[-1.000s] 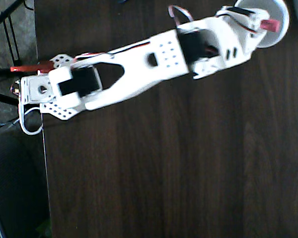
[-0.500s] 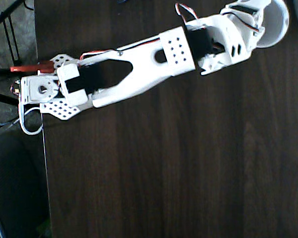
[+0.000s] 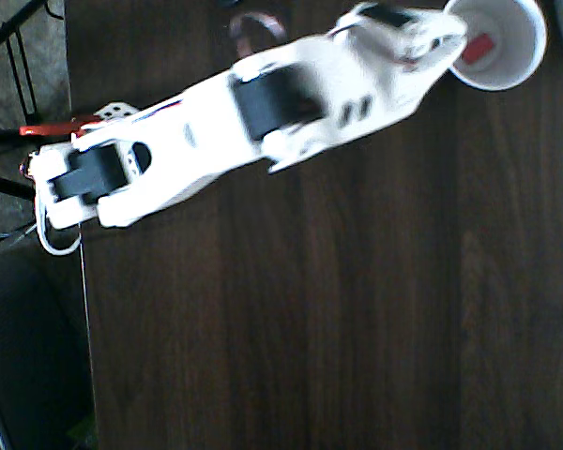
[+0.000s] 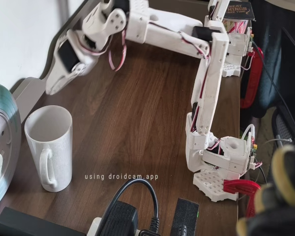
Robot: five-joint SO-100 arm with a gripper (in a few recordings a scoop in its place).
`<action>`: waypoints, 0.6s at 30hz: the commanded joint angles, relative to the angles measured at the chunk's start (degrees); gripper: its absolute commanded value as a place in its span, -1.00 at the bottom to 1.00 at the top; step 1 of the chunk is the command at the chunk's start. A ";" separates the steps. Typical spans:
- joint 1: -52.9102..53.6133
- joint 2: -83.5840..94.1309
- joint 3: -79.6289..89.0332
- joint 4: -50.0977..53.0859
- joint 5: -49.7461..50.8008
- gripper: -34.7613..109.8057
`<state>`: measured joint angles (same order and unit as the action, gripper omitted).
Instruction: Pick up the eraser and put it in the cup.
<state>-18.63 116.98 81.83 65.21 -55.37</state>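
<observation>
I see the eraser (image 3: 479,46) lying inside the cup (image 3: 530,58) in the overhead view, a small red block on the pale inner floor, left of centre. The cup stands upright at the top right corner of the dark wooden tabletop (image 3: 338,309). In the fixed view the cup (image 4: 49,145) is a tall white mug with its handle turned toward the camera; from that angle I cannot see down to its floor.

My arm (image 3: 263,112) stretches from its base at the tabletop's left edge toward the cup in the overhead view. The gripper (image 3: 441,37) sits at the cup's left rim, overlapping it from above, and it is blurred there. In the fixed view the gripper (image 4: 64,69) hangs above and behind the cup, clear of it, pointing down to the left. I see nothing held in it, but I cannot tell how far apart its fingers stand in either view.

A red clamp (image 3: 52,128) pokes out beside the arm's base in the overhead view, and in the fixed view the clamp (image 4: 241,187) grips the tabletop's edge below the base. A power strip (image 4: 137,221) with a black plug lies at the near edge, in front of the cup.
</observation>
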 commanded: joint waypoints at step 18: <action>26.54 71.54 83.14 -2.02 -35.60 -0.52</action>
<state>4.92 186.24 160.40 65.83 -86.22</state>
